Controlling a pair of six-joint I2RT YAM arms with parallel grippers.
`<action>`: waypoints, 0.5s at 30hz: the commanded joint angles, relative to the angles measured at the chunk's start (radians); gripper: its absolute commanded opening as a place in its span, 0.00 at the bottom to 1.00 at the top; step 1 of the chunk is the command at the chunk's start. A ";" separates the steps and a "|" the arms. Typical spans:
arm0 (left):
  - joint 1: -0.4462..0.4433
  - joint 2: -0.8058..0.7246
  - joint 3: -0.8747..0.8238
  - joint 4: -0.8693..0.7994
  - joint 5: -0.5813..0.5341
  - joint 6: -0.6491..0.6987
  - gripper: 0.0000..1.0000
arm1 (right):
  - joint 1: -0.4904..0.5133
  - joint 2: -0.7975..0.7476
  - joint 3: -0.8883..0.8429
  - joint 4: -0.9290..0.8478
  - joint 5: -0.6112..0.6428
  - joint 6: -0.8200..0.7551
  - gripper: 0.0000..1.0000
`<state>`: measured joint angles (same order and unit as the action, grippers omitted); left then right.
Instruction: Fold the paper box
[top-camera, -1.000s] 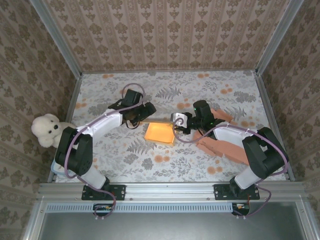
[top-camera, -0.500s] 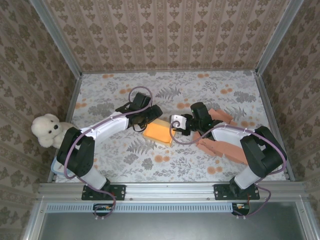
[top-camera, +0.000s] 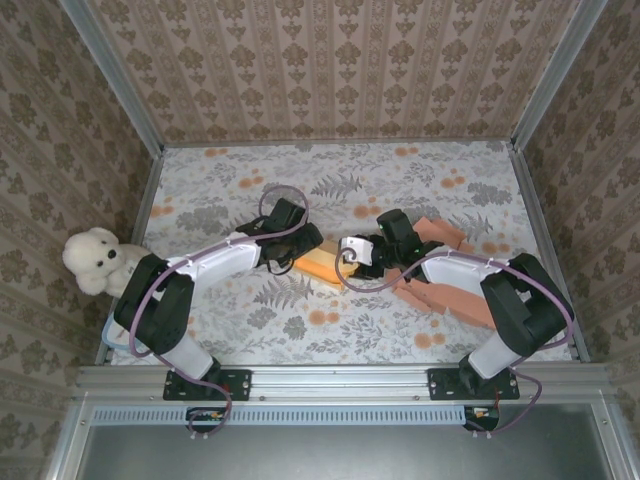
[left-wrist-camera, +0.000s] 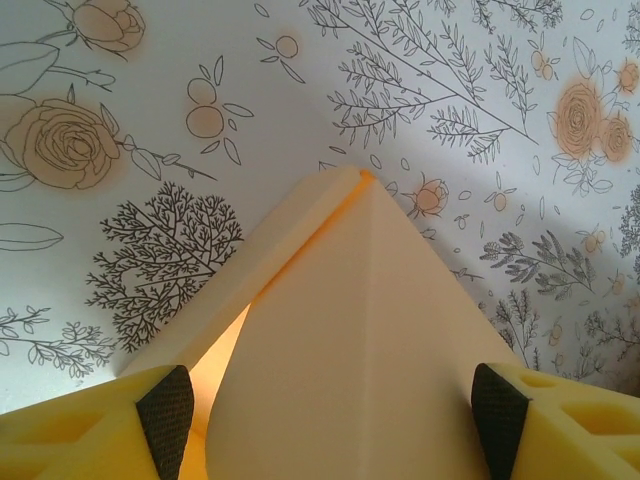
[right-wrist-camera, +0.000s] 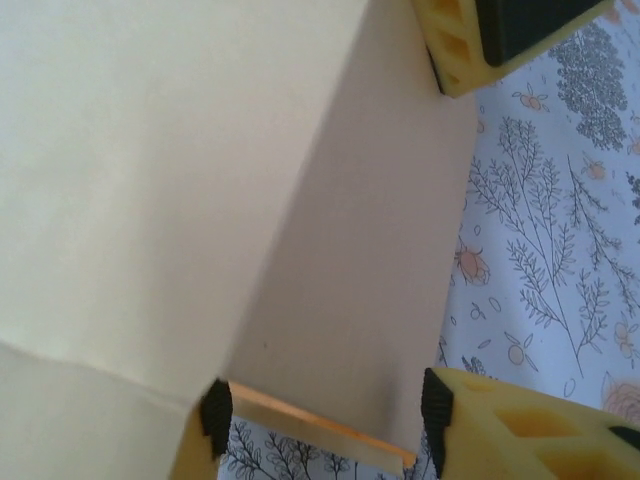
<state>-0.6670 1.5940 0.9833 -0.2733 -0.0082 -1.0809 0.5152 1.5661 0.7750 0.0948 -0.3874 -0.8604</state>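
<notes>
Table (top-camera: 250, 315): floral-print cover, 2 arms bolted at the near edge.

Paper box (top-camera: 318, 266): orange, lying near the table's middle, directly between the 2 grippers.

Left gripper (top-camera: 303, 246): at the box's left end. Left wrist view shows the jaws spread wide, 1 dark pad on either side of a pale creased panel. Whether the pads touch it cannot be told.

Right gripper (top-camera: 352, 251): at the box's right end. Jaws spread, with a pale panel lying between the fingers.

Salmon card blanks (top-camera: 447, 292): flat, toward the right edge, partly under the right arm.

Teddy bear (top-camera: 93, 262): white, just beyond the left edge.

Wallpaper (top-camera: 340, 70): patterned, behind the far edge.
</notes>
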 joint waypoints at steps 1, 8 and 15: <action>-0.006 -0.018 -0.014 0.010 -0.053 0.008 0.76 | 0.003 -0.054 0.006 -0.056 0.047 0.008 0.61; -0.009 -0.029 -0.004 -0.001 -0.096 0.009 0.77 | -0.007 -0.120 -0.020 -0.035 0.115 0.105 0.68; -0.010 -0.046 -0.005 -0.018 -0.143 0.021 0.77 | -0.012 -0.127 -0.030 0.032 0.283 0.339 0.68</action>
<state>-0.6682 1.5883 0.9810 -0.2680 -0.1047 -1.0782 0.5083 1.4521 0.7605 0.0879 -0.2188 -0.6525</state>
